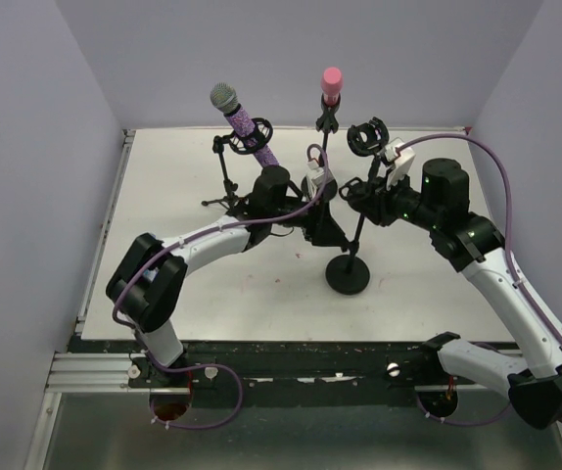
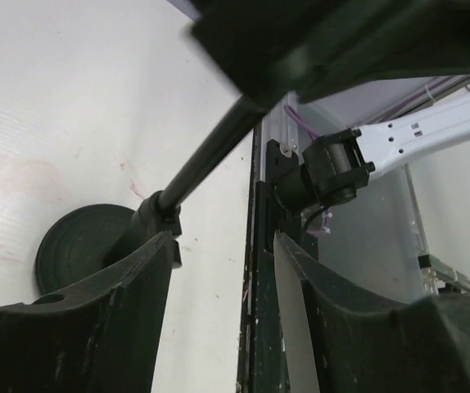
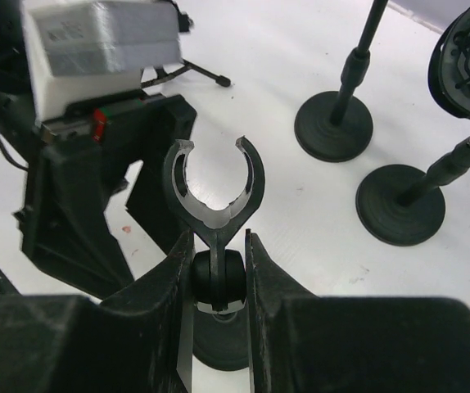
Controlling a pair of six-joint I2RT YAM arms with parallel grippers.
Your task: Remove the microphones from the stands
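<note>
A purple glitter microphone (image 1: 245, 122) with a silver head sits in a clip on a tripod stand (image 1: 227, 191) at the back left. A pink microphone (image 1: 331, 84) stands on the middle stand behind the grippers. My right gripper (image 3: 217, 246) (image 1: 354, 193) is shut on the ball joint under an empty U-shaped clip (image 3: 214, 184), above a round base (image 3: 219, 336). My left gripper (image 2: 223, 241) (image 1: 332, 235) hangs open with nothing between its fingers. A black pole (image 2: 210, 155) and round base (image 2: 79, 246) lie just past its left finger.
A stand with an empty shock mount (image 1: 367, 135) (image 3: 468, 57) rises at the back right. Two more round bases (image 3: 333, 123) (image 3: 399, 205) sit on the white table (image 1: 408, 294). The left gripper's body (image 3: 96, 164) hangs close beside the clip. The table's near rail (image 2: 264, 270) runs below.
</note>
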